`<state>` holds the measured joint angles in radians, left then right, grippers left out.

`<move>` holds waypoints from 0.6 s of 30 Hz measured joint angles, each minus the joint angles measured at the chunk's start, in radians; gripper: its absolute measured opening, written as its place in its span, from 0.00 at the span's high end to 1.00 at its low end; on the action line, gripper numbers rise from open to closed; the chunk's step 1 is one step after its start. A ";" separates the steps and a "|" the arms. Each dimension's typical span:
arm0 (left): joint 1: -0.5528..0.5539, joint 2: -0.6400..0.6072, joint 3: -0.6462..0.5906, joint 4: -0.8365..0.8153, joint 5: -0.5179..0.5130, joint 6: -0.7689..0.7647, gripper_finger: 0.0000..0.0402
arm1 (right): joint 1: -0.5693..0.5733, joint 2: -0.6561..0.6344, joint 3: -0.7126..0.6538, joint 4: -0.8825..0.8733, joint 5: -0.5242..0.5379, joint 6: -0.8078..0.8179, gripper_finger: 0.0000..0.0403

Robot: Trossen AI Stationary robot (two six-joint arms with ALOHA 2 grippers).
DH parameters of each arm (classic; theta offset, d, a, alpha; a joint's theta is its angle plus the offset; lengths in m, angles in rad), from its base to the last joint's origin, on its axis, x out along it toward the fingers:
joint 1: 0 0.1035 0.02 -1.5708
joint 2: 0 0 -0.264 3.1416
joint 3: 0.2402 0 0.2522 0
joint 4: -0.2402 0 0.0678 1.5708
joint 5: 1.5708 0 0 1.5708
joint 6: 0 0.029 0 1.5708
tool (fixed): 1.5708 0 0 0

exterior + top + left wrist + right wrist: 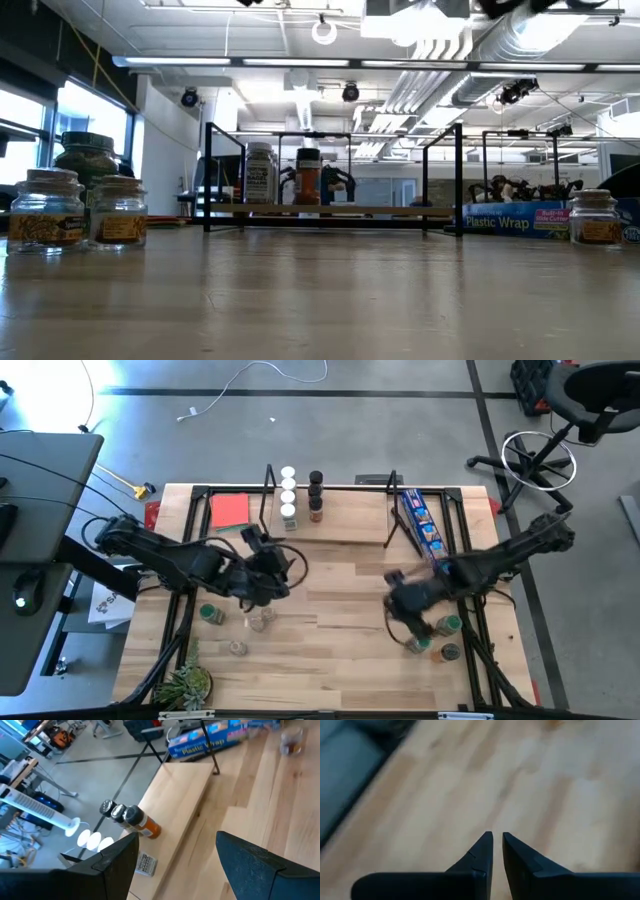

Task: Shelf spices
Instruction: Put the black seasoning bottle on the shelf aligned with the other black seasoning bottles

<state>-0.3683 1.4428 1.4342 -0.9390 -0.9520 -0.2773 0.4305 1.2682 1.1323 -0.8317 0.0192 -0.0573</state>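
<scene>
On the wooden surface [340,610] the shelf [330,520] stands at the far edge, its light board framed by black wire, with a row of white-lidded spices [288,495] and a row of dark-lidded spices [316,495] standing on it side by side. A blue packet [420,522] lies beside the shelf's right end and a red card [230,511] at its left. The left pincer [262,556] hovers over the surface near the shelf, its fingers [250,862] spread wide and holding nothing. The right pincer [497,851] is pressed nearly together and empty, close to loose jars [440,638] at the right front; more jars [235,622] stand at the left front
</scene>
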 joint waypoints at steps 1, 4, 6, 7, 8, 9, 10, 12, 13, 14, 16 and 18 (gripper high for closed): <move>0.000 0.011 0.000 0.001 0.000 0.005 0.35 | 0.032 0.000 0.006 -0.041 -0.010 0.045 0.91; 0.000 0.038 0.000 0.000 0.001 0.018 0.35 | 0.109 0.000 0.037 -0.152 -0.032 0.243 0.88; 0.000 0.049 0.000 -0.002 0.006 0.018 0.35 | 0.155 0.000 0.060 -0.218 -0.082 0.390 0.84; 0.000 0.051 0.000 -0.004 0.012 0.018 0.35 | 0.178 0.000 0.072 -0.238 -0.108 0.460 0.81; 0.002 0.051 0.000 -0.006 0.016 0.018 0.35 | 0.201 0.000 0.081 -0.246 -0.128 0.530 0.77; 0.004 0.051 0.000 -0.007 0.016 0.018 0.35 | 0.228 0.000 0.086 -0.249 -0.138 0.602 0.73; 0.007 0.051 0.000 -0.007 0.015 0.018 0.35 | 0.253 0.000 0.088 -0.256 -0.145 0.661 0.69; 0.011 0.050 0.000 -0.009 0.003 0.019 0.35 | 0.315 0.000 0.089 -0.272 -0.145 0.764 0.59; 0.014 0.049 0.000 -0.011 0.000 0.022 0.35 | 0.347 0.000 0.084 -0.271 -0.141 0.808 0.54; 0.016 0.048 0.000 -0.011 -0.001 0.027 0.35 | 0.379 0.000 0.075 -0.272 -0.140 0.849 0.49; 0.021 0.047 0.001 -0.017 -0.006 0.029 0.35 | 0.446 0.001 0.052 -0.279 -0.125 0.916 0.41; 0.027 0.047 0.001 -0.031 -0.006 0.036 0.35 | 0.498 0.001 0.026 -0.278 -0.093 0.987 0.35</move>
<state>-0.3418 1.4902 1.4349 -0.9698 -0.9576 -0.2410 0.9288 1.2697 1.1578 -1.1095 -0.0739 0.9293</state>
